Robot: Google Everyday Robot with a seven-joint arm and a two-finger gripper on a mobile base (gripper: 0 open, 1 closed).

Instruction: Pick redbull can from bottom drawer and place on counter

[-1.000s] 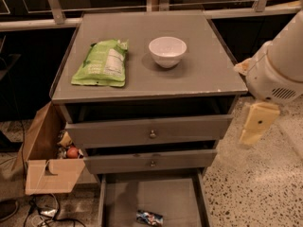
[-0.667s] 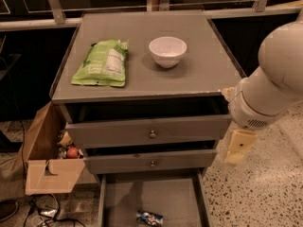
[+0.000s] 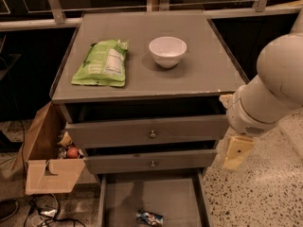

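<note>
The redbull can [image 3: 149, 217] lies on its side on the floor of the open bottom drawer [image 3: 124, 196], near its front edge. The counter [image 3: 203, 70] is the grey cabinet top above it. My gripper [image 3: 236, 152] hangs below the big white arm at the cabinet's right side, level with the middle drawer. It is above and to the right of the can, apart from it, with nothing seen in it.
A green snack bag [image 3: 101, 63] and a white bowl [image 3: 167, 51] sit on the counter. The two upper knobbed drawers [image 3: 151, 132] stand slightly open. A cardboard box [image 3: 47, 174] with items stands at the cabinet's left. Speckled floor lies to the right.
The arm and gripper have moved down and left, closer to the cabinet's right side. The can, bag and bowl have not moved.
</note>
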